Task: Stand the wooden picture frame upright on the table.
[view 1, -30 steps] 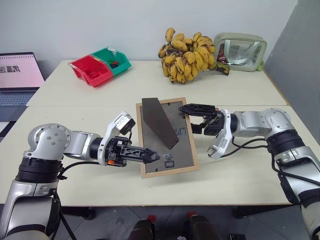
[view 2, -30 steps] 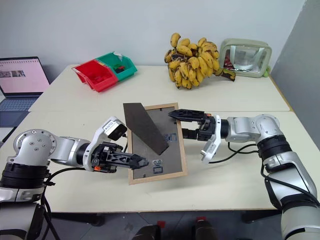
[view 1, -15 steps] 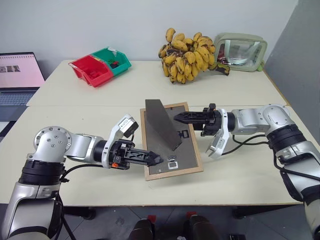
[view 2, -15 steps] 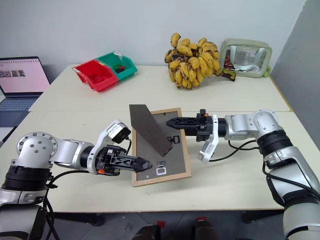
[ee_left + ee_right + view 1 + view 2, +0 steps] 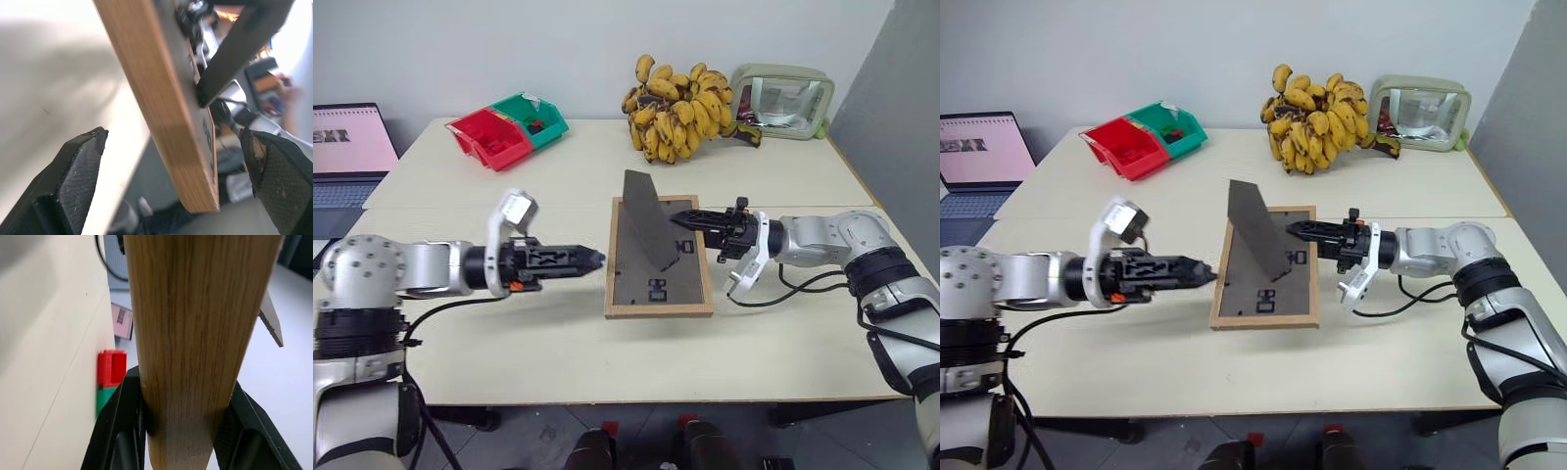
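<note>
Now the left gripper (image 5: 595,258) has let go and pulled back toward the left of the head view, jaws spread wide and empty, while the wooden picture frame (image 5: 658,281) has swung square and is held in the air back-side up over the centre of the desk (image 5: 558,343), stand flap raised. From its right, the right gripper (image 5: 683,221) pinches the frame's edge, a grip the right wrist view shows close up; the picture side is hidden.
</note>
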You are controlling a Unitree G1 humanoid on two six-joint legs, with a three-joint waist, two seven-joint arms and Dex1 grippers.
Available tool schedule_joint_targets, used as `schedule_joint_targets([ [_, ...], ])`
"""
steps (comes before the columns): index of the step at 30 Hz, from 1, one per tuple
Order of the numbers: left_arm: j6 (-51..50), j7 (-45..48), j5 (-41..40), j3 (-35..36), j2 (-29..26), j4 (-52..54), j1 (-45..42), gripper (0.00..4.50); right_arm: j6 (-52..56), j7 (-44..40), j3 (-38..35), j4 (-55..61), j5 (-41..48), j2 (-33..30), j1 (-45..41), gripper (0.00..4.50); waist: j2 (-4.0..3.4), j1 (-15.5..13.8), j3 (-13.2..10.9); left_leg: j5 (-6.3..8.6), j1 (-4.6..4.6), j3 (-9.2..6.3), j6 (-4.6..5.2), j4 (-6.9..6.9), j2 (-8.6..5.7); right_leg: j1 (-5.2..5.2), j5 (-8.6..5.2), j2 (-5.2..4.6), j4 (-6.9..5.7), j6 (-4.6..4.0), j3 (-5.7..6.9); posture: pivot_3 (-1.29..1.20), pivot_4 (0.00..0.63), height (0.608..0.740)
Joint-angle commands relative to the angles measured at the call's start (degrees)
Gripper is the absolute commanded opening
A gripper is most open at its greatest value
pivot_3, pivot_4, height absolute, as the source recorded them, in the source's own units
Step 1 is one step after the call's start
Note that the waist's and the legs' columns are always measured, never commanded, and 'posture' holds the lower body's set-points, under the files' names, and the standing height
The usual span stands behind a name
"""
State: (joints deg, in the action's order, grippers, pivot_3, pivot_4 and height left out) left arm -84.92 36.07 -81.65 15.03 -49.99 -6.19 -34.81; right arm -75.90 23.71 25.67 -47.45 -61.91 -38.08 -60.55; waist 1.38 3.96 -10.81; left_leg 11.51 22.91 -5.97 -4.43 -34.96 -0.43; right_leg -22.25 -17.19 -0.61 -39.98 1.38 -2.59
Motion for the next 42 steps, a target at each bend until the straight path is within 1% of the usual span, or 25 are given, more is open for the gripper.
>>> schedule_joint_targets([
  [1, 8.4, -5.3, 6.1, 7.8, -1.2, 8.1, 4.5, 4.50, 2.3, -6.5, -2.1, -9.0, 11.2, 2.5, -2.9, 1.32, 0.00, 0.2, 0.0, 0.00, 0.01, 0.00, 0.01, 0.00, 0.01, 0.00, 0.00, -0.02, -0.01, 0.00, 0.01, 0.00, 0.150, 0.740],
  [2, 10.9, -7.8, 8.0, 9.4, -0.4, 12.0, 6.7, 4.50, 3.2, -10.4, -2.9, -12.0, 15.1, 4.1, -3.3, 1.32, 0.02, 0.4, 0.0, 0.01, 0.01, 0.00, 0.01, 0.00, 0.06, 0.02, 0.01, -0.15, 0.00, -0.01, 0.00, 0.00, 0.150, 0.740],
  [4, 16.6, -12.2, 13.0, 11.6, 1.7, 21.4, 12.4, 4.50, 7.7, -25.5, -6.0, -18.7, 26.8, 9.3, -3.6, 1.32, 0.06, 0.8, 0.0, 0.02, 0.01, -0.01, 0.03, -0.01, 0.10, 0.06, 0.01, -0.26, 0.01, -0.01, 0.02, 0.00, 0.150, 0.740],
  [5, 18.9, -14.1, 15.1, 12.0, 2.7, 24.8, 14.4, 4.50, 9.4, -30.9, -7.2, -20.3, 30.9, 10.9, -3.6, 1.32, 0.08, 1.0, 0.0, 0.02, -0.04, 0.02, 0.04, 0.02, 0.12, 0.13, 0.01, -0.31, 0.05, -0.01, 0.00, 0.00, 0.150, 0.740],
  [6, 20.6, -16.2, 17.2, 12.2, 3.7, 28.2, 16.6, 4.50, 14.2, -41.1, -9.8, -21.7, 37.0, 13.9, -3.3, 1.32, 0.08, 1.0, 0.0, 0.02, -0.09, 0.05, 0.04, 0.02, 0.12, 0.18, 0.01, -0.34, 0.06, -0.01, -0.01, 0.00, 0.150, 0.740],
  [7, 22.0, -18.5, 18.7, 12.3, 4.9, 30.8, 17.9, 4.50, 19.3, -48.5, -12.7, -22.3, 42.3, 16.5, -3.3, 1.32, 0.09, 1.1, 0.0, 0.03, -0.07, 0.04, 0.05, 0.01, 0.11, 0.18, 0.02, -0.35, 0.05, 0.00, 0.02, 0.00, 0.150, 0.740],
  [8, 23.2, -20.6, 20.0, 12.1, 6.1, 33.0, 18.8, 4.50, 24.5, -54.4, -15.1, -22.6, 46.6, 18.7, -3.5, 1.32, 0.10, 1.0, 0.0, 0.04, -0.07, 0.02, 0.06, -0.01, 0.12, 0.21, 0.03, -0.36, 0.08, 0.01, 0.03, 0.00, 0.150, 0.740],
  [9, 24.1, -22.2, 20.9, 11.9, 7.1, 34.9, 19.2, 4.50, 31.2, -63.1, -17.6, -22.8, 51.1, 21.1, -3.7, 1.32, 0.11, 0.9, 0.0, 0.10, -0.05, -0.03, 0.18, -0.02, 0.11, 0.21, 0.03, -0.35, 0.07, 0.02, 0.06, 0.00, 0.150, 0.740],
  [11, 26.3, -24.2, 23.6, 10.4, 8.3, 38.3, 19.3, 4.50, 43.4, -75.5, -22.6, -22.6, 59.3, 25.1, -4.5, 1.32, 0.11, 0.7, 0.0, 0.12, -0.03, -0.16, 0.21, -0.05, 0.11, 0.24, 0.04, -0.36, 0.06, 0.02, 0.12, 0.00, 0.150, 0.740],
  [12, 27.4, -24.7, 24.7, 9.5, 8.8, 39.9, 19.4, 4.50, 49.3, -80.8, -24.7, -22.6, 62.4, 26.6, -5.0, 1.32, 0.11, 0.7, 0.0, 0.12, -0.03, -0.20, 0.21, -0.06, 0.11, 0.26, 0.04, -0.35, 0.06, 0.02, 0.15, 0.00, 0.150, 0.740],
  [14, 28.6, -26.0, 26.2, 7.8, 10.4, 42.1, 20.1, 4.50, 59.2, -85.1, -27.8, -23.2, 66.2, 28.4, -6.0, 1.32, 0.10, 0.4, 0.0, 0.13, -0.02, -0.20, 0.21, -0.06, 0.07, 0.26, 0.04, -0.35, 0.06, 0.02, 0.23, 0.00, 0.150, 0.740],
  [17, 29.8, -26.1, 27.9, 5.2, 11.9, 44.6, 22.8, 4.50, 66.9, -88.0, -28.4, -23.7, 67.0, 29.8, -5.8, 1.32, 0.10, -0.3, 0.0, 0.13, -0.03, -0.14, 0.22, -0.05, 0.01, 0.25, 0.04, -0.36, 0.08, 0.02, 0.22, 0.00, 0.150, 0.740],
  [20, 31.2, -26.1, 29.1, 4.3, 13.5, 45.3, 25.2, 4.50, 73.2, -88.7, -29.7, -23.9, 68.8, 32.1, -4.3, 1.32, 0.10, -0.7, 0.0, 0.13, -0.02, -0.14, 0.23, -0.05, 0.02, 0.23, 0.04, -0.36, 0.07, 0.02, 0.22, 0.00, 0.150, 0.740],
  [23, 31.4, -26.1, 29.1, 4.2, 14.3, 45.4, 26.3, 4.50, 75.7, -88.4, -30.0, -23.2, 69.1, 33.3, -2.8, 1.32, 0.10, -0.6, 0.0, 0.13, -0.02, -0.11, 0.23, -0.05, 0.05, 0.19, 0.03, -0.30, 0.03, 0.02, 0.21, 0.00, 0.150, 0.740],
  [29, 31.8, -23.2, 29.7, 2.6, 13.3, 45.4, 27.7, 4.50, 75.5, -86.8, -28.5, -22.0, 67.4, 34.4, 0.6, 1.32, 0.10, -0.6, 0.0, 0.13, -0.03, -0.08, 0.23, -0.05, 0.05, 0.18, 0.03, -0.27, 0.03, 0.03, 0.18, 0.00, 0.150, 0.740],
  [31, 32.2, -22.0, 30.9, 1.7, 12.6, 45.5, 28.2, 4.50, 75.5, -86.5, -28.2, -21.5, 67.2, 34.6, 1.7, 2.02, 0.10, -0.7, 0.0, 0.13, -0.04, -0.10, 0.23, -0.05, 0.05, 0.20, 0.03, -0.16, 0.03, 0.03, 0.20, 0.00, 0.150, 0.740],
  [36, 32.7, -20.5, 32.3, 1.0, 12.3, 44.7, 27.8, 4.50, 76.2, -86.6, -27.9, -20.1, 67.5, 34.3, 3.6, 3.32, 0.10, -0.6, 0.0, 0.13, -0.04, -0.08, 0.23, -0.05, 0.06, 0.20, 0.03, -0.08, 0.03, 0.03, 0.18, 0.00, 0.150, 0.740],
  [39, 33.0, -19.1, 33.1, 0.9, 11.8, 43.9, 27.5, 4.50, 76.0, -87.0, -26.7, -18.3, 66.6, 32.8, 5.5, 3.94, 0.10, -0.7, 0.0, 0.13, -0.06, -0.10, 0.22, -0.05, 0.06, 0.22, 0.03, -0.03, 0.03, 0.03, 0.19, 0.00, 0.150, 0.740],
  [41, 33.1, -18.3, 33.5, 1.2, 11.3, 43.3, 27.4, 4.50, 76.8, -88.9, -25.3, -14.5, 66.0, 30.4, 8.9, 4.35, 0.11, -0.7, 0.0, 0.13, -0.06, -0.11, 0.22, -0.05, 0.06, 0.22, 0.03, -0.03, 0.03, 0.03, 0.19, 0.00, 0.150, 0.740],
  [42, 33.1, -17.9, 33.4, 1.6, 11.1, 43.0, 27.4, 4.50, 77.9, -90.3, -24.6, -11.3, 66.1, 28.8, 11.2, 4.47, 0.10, -0.9, 0.0, 0.13, -0.06, -0.11, 0.22, -0.05, 0.06, 0.24, 0.03, -0.03, 0.05, 0.03, 0.19, 0.00, 0.150, 0.740],
])
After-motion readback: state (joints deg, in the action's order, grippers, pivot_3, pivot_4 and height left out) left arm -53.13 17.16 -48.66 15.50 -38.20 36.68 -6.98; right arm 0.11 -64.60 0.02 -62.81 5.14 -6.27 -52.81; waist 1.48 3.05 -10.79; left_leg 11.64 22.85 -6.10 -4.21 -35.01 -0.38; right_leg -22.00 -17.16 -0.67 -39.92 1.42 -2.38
